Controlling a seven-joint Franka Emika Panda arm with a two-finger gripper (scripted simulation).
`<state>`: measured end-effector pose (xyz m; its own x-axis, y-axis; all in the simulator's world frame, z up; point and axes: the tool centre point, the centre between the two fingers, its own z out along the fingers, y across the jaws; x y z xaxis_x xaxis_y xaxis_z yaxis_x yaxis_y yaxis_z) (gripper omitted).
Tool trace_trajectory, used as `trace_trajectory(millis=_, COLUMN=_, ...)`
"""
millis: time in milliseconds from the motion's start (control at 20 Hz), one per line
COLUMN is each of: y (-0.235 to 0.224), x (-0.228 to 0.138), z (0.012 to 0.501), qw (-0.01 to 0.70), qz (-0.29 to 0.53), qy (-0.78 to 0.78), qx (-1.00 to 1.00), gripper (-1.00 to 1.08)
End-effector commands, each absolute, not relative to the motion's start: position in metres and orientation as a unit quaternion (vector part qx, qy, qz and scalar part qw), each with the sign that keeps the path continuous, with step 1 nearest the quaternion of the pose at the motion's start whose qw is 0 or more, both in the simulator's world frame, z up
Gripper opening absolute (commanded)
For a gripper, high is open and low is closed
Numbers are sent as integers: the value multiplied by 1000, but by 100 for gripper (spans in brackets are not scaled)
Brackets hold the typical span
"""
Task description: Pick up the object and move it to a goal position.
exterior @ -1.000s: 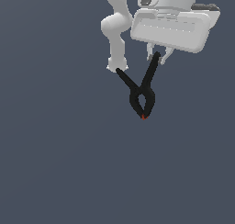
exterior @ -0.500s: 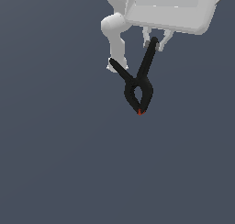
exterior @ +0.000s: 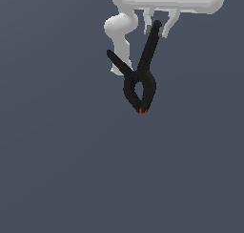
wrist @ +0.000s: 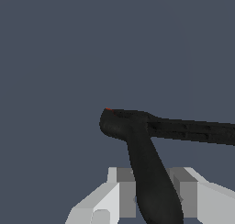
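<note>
The black spring clamp [exterior: 141, 79] hangs in the air with its tiny red tip [exterior: 141, 112] pointing down. My white gripper [exterior: 157, 26] is shut on the upper end of one of its thin handles, at the top of the exterior view. The other handle sticks out toward the exterior view's left. In the wrist view the clamp [wrist: 147, 145] runs out from between my two fingers [wrist: 121, 191], and the gripper [wrist: 153, 193] closes on the thick handle end. No goal marker shows in either view.
A plain dark grey floor [exterior: 57, 170] fills the background of both views. The white arm link [exterior: 120, 34] shows behind the clamp in the exterior view.
My gripper has risen toward the top of the exterior view, carrying the clamp up with it. The hold on the handle has not changed.
</note>
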<state>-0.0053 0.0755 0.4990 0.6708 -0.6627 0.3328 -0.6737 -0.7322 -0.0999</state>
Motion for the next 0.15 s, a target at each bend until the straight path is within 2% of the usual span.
trace_trajectory(millis=0, y=74, x=-4, z=504, qw=15, qz=177, qy=-365, qx=914, gripper=-100)
trace_trajectory(millis=100, y=74, x=-4, z=505, qw=15, qz=177, qy=-365, qx=914, gripper=-100)
